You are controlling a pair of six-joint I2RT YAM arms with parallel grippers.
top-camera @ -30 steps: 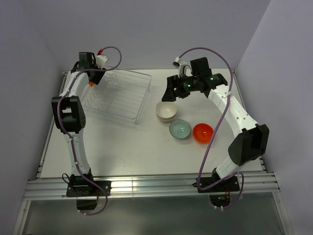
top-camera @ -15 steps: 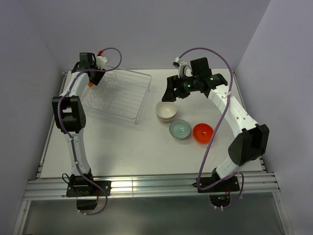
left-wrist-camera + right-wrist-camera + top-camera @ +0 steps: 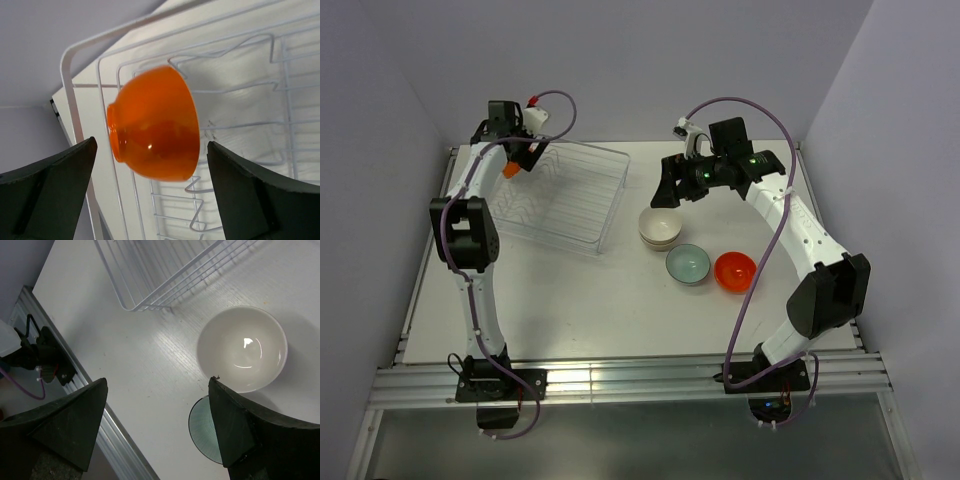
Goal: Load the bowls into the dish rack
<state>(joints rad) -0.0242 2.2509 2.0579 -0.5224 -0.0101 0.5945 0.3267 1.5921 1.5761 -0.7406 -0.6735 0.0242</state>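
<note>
An orange bowl (image 3: 155,125) is lying on its side among the white wires at the far left corner of the dish rack (image 3: 590,190), its foot pointing toward the rack's outer edge. The left gripper (image 3: 150,145) is hanging over it with its fingers (image 3: 50,192) spread wide, a clear gap showing on either side of the bowl, so nothing is being gripped. On the table (image 3: 570,310) right of the rack, cream bowls (image 3: 661,227) are sitting upright, seemingly nested as a stack, with a teal bowl (image 3: 688,264) just beside them and a red-orange bowl (image 3: 735,271) next to that. The right gripper (image 3: 157,382) is hovering above the cream stack, jaws wide apart and holding nothing.
</note>
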